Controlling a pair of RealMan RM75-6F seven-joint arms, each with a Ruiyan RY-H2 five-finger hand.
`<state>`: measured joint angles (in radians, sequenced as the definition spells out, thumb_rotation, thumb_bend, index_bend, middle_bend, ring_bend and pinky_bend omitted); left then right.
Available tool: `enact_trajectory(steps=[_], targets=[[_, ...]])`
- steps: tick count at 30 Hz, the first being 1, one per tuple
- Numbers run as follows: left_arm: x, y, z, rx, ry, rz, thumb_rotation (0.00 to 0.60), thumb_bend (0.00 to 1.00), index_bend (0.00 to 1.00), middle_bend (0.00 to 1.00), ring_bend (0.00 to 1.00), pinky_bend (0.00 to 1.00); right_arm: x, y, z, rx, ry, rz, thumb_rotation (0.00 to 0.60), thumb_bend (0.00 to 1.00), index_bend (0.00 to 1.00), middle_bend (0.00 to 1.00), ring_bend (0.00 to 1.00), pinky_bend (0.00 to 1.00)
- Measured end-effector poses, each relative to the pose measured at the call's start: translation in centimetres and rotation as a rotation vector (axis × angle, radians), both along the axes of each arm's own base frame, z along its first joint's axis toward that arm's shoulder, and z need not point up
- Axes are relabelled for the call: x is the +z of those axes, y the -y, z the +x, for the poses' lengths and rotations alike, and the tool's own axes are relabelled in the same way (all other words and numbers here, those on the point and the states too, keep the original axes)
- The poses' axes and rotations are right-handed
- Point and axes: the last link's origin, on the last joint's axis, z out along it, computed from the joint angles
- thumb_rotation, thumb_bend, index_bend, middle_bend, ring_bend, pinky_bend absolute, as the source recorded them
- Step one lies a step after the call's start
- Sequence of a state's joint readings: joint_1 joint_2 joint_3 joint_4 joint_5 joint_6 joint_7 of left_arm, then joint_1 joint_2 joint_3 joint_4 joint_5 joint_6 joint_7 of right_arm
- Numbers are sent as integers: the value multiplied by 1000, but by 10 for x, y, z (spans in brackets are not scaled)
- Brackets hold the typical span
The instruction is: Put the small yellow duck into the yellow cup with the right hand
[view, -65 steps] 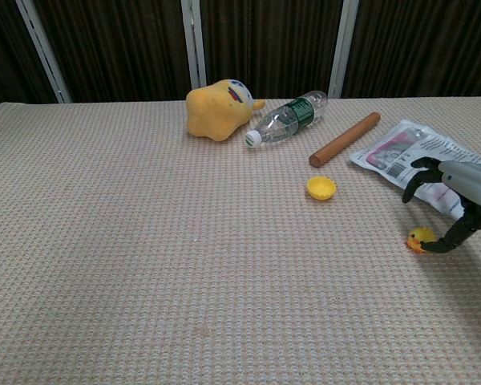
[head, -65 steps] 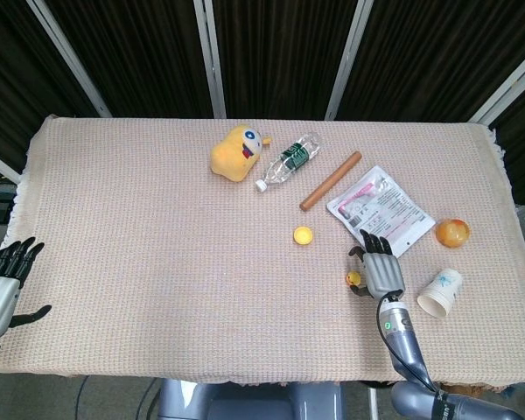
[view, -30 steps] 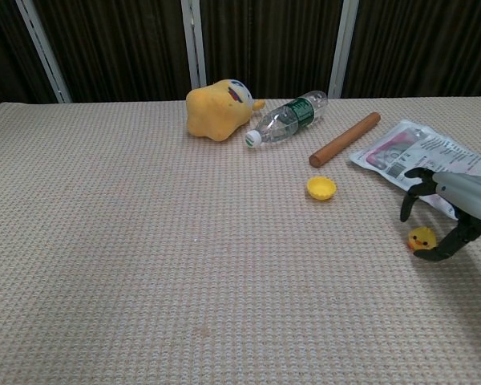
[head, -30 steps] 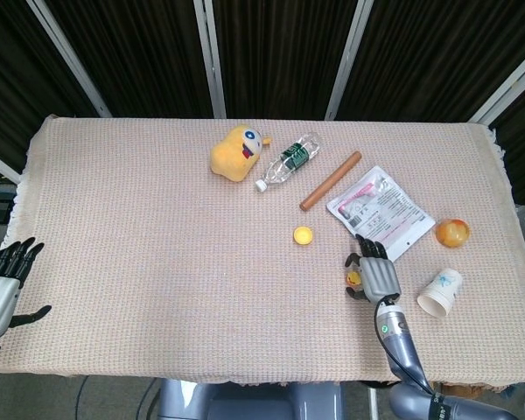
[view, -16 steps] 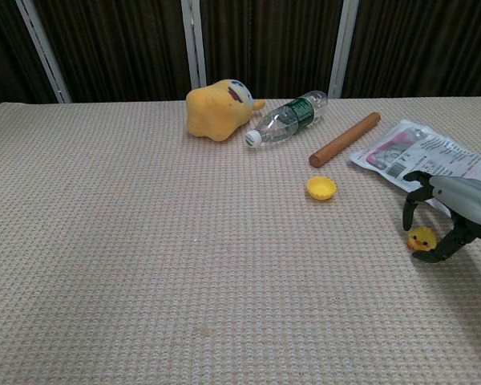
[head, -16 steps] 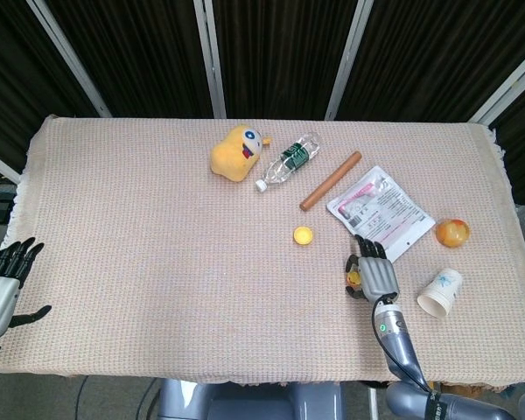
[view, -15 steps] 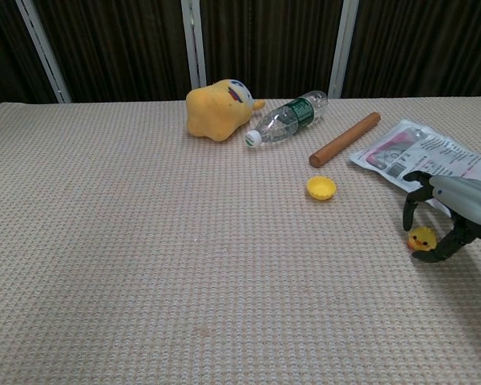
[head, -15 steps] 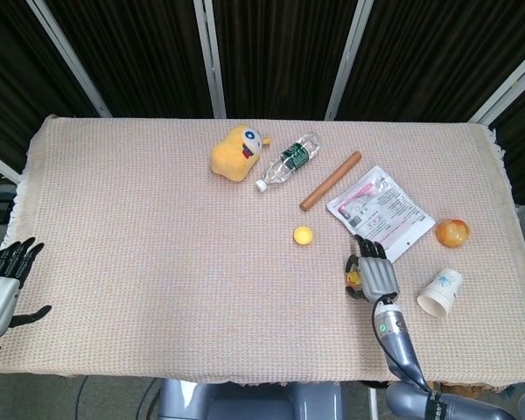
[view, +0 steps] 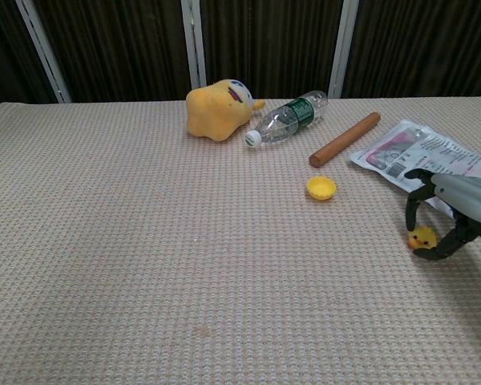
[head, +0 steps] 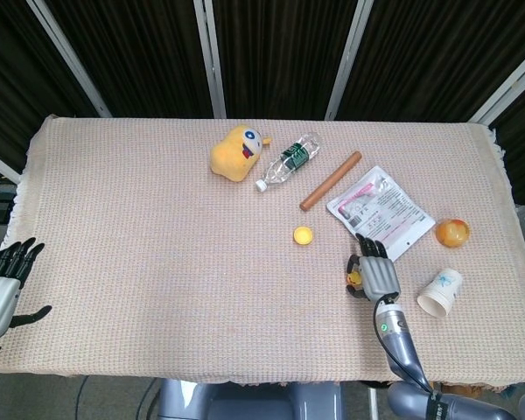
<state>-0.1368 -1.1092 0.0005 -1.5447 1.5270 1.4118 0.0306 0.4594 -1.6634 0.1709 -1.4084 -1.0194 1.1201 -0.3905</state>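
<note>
Fingers of the right robot hand (view: 457,210) curl down around the small yellow duck (view: 422,238), which sits on the desk (view: 144,265) between the dark fingertips and the thumb; from the chest view the tips seem to touch the toy, though whether it is truly pinched I cannot tell. In the head view the same robot hand (head: 377,273) lies palm down with the duck (head: 354,279) peeping out at its left edge. The yellow cup (head: 304,234) stands well apart, up and to the left of that robot hand, low and shallow on the woven cloth. Just beyond the fingertips lies a printed packet (head: 381,210), and farther off a wooden rod (head: 331,180), a clear bottle (head: 287,161) on its side and a yellow plush toy (head: 235,152). To the right of the robot hand a white paper cup (head: 441,292) lies tipped over, with an orange ball (head: 452,232) beyond it. The left robot hand (head: 0,284) hangs off the desk's near left corner, fingers spread and holding nothing.
</note>
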Motion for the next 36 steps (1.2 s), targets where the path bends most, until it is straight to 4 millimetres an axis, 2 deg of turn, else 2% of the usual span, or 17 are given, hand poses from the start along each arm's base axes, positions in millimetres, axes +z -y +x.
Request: enact_trajectory(steps=[10,24,36], targets=[[0,0,0,1,0,-3,600,0,0,0,0,105,3,2,-8,-10,-17,11,600,208,414,0,0,0],[0,0,1,-1,0,-4,600,0,0,0,0,105,7,3,-14,-19,-10,0,600,212,507,0,0,0],[-1,0,1,-3,-1,-4,600,0,0,0,0,105,11,9,-1,16,13,-27,600,213,512,0,0,0]])
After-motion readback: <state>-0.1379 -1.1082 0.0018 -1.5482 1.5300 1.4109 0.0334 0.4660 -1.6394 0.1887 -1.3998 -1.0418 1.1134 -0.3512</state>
